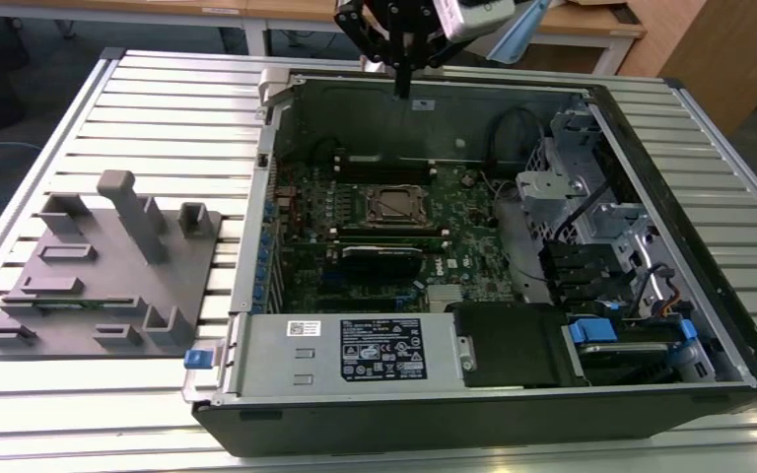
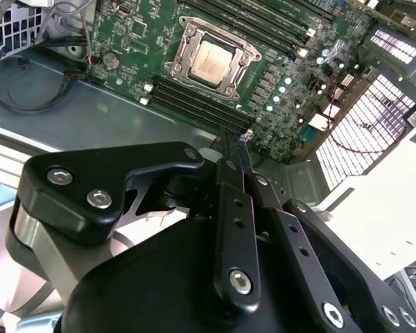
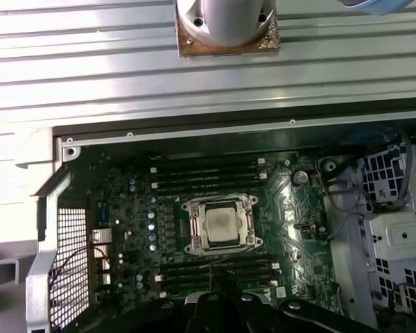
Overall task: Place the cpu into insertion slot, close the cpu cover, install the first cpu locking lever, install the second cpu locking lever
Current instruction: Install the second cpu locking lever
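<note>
The cpu [image 2: 211, 59] [image 3: 222, 223] [image 1: 389, 206] lies flat in the insertion slot [image 3: 188, 244] on the green board, silver top facing up. The cpu cover [image 2: 188, 36] [image 3: 194, 208] lies down around it as a silvery frame, and the chip shows through its window. I cannot tell how the locking levers stand. My gripper [image 1: 405, 91] hangs high above the socket in the open computer case, well clear of it. Its black fingers meet at one tip [image 2: 229, 139] [image 3: 219, 272], shut with nothing between them.
Long black memory slots [image 2: 201, 104] flank the socket. A grey power supply [image 1: 339, 350] sits at the near end of the case, a metal drive cage [image 1: 576, 187] and cables on the exterior view's right. A grey fixture plate [image 1: 90, 266] stands on the slatted table [image 1: 169, 118].
</note>
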`<state>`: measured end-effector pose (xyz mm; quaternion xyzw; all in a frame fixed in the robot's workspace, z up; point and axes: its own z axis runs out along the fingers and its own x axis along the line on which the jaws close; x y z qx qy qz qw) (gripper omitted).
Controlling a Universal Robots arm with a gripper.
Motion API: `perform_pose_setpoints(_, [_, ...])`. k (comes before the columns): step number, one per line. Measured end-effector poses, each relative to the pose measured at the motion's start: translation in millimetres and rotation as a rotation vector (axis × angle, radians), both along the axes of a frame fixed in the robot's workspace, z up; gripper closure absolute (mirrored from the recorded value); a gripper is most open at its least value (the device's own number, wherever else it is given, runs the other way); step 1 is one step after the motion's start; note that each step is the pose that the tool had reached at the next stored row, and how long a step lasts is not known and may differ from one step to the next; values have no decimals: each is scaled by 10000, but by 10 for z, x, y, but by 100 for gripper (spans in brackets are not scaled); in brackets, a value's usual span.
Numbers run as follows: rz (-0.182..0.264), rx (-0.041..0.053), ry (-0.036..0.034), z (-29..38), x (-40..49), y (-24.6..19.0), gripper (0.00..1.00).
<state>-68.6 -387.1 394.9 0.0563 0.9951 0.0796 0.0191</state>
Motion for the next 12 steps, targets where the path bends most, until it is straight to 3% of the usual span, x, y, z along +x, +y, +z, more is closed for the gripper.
perform_pose_setpoints(12, [0,52,0,-82,0,0,89])
